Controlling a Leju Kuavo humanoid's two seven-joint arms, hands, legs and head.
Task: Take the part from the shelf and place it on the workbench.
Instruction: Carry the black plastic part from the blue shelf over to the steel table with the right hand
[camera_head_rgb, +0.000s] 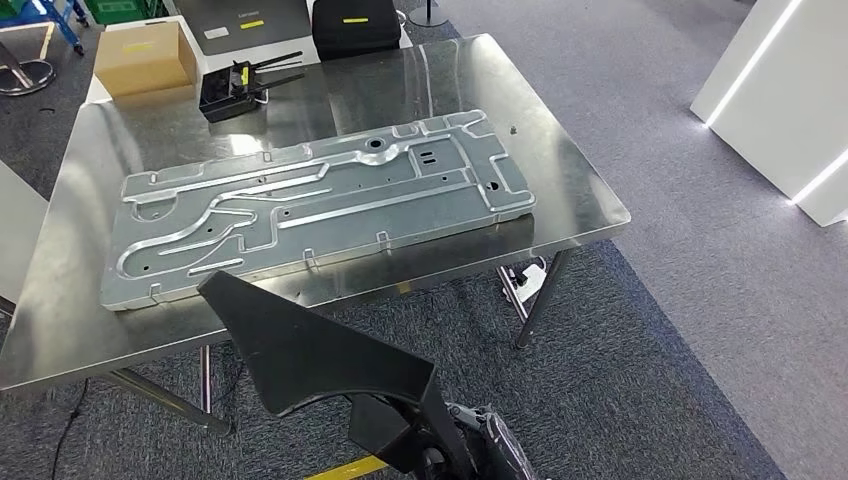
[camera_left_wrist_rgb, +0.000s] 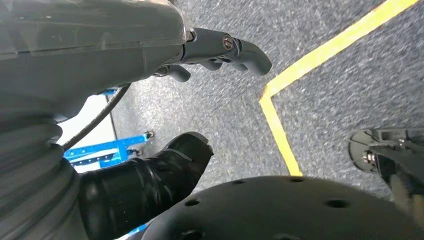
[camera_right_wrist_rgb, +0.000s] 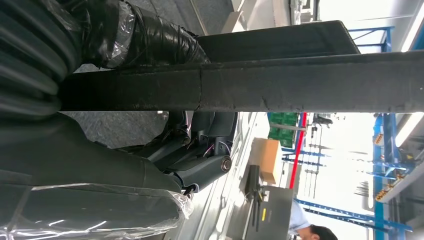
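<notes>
Right robot hand (camera_right_wrist_rgb: 195, 160) grips the black part (camera_head_rgb: 300, 345) at the frame's lower centre, before the tabletop (camera_head_rgb: 70, 290).
Its long axis runs upper left to lower right, tip up-left; left robot hand (camera_left_wrist_rgb: 200, 100) hangs with fingers spread.

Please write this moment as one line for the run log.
stage: carrying | right hand: grips black part | left hand: holds nothing, over floor | workbench: bears metal plate | part: not yet placed

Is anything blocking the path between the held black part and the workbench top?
The black part, held by the right robot hand, sits at the workbench's near edge. A large stamped metal panel covers the middle; bare steel shows around it.
</notes>
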